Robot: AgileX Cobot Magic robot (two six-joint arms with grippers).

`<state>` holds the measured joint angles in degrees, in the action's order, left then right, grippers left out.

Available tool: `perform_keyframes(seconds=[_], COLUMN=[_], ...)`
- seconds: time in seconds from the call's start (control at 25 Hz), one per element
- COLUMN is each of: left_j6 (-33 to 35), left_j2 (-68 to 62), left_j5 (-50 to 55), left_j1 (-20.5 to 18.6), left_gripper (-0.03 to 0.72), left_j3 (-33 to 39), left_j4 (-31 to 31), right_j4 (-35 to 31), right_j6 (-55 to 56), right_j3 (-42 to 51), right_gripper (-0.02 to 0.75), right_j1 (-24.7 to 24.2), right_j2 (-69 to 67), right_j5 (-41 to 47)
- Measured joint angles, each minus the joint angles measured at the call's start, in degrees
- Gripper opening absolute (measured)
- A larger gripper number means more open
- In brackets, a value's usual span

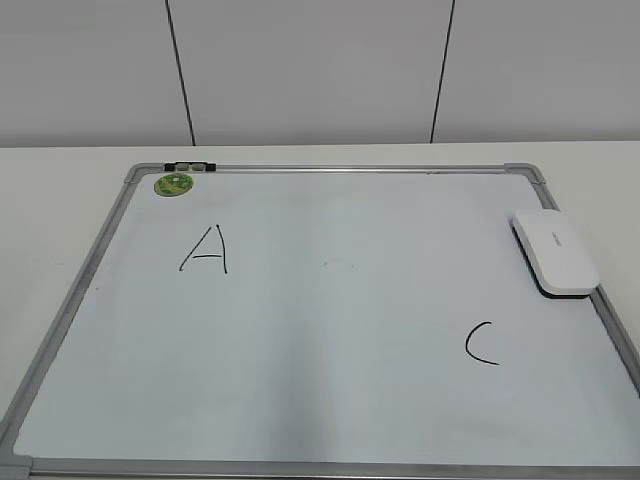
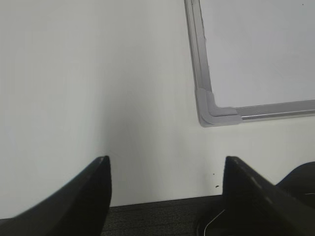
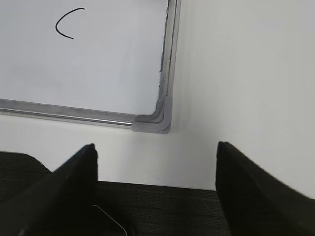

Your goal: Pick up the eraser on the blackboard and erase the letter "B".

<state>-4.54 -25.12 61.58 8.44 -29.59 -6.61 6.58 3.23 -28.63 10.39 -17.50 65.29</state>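
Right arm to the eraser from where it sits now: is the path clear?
Probably yes. The eraser lies uncovered at the blackboard's right edge, nothing on or beside it. The right gripper hangs open over the table off the near right corner; actual reach can't be judged.

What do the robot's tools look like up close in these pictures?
Only the fingertips show. The left tool has two matte black, wedge-shaped fingers tapering to blunt tips. The right tool looks the same: black, angular fingers with flat inner faces. A thin pale cable shows low in the right wrist view. No markings are visible.
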Motion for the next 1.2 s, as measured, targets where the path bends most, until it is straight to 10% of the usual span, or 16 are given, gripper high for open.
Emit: perform_keyframes(seconds=[0.8,1.2], left_j6=[0.0,0.0], left_j2=[6.7,17.4], left_j5=[0.1,0.6], left_j1=[1.2,-5.7], left_gripper=[0.496,0.493], left_j3=[0.0,0.0], left_j4=[0.3,0.3], right_j4=[-0.1,-0.1], right_j6=[-0.1,-0.1], right_j3=[0.0,0.0], right_gripper=[0.554,0.554], right_j1=[-1.8,-10.3], right_j2=[4.5,15.3], right_j5=[0.1,0.2])
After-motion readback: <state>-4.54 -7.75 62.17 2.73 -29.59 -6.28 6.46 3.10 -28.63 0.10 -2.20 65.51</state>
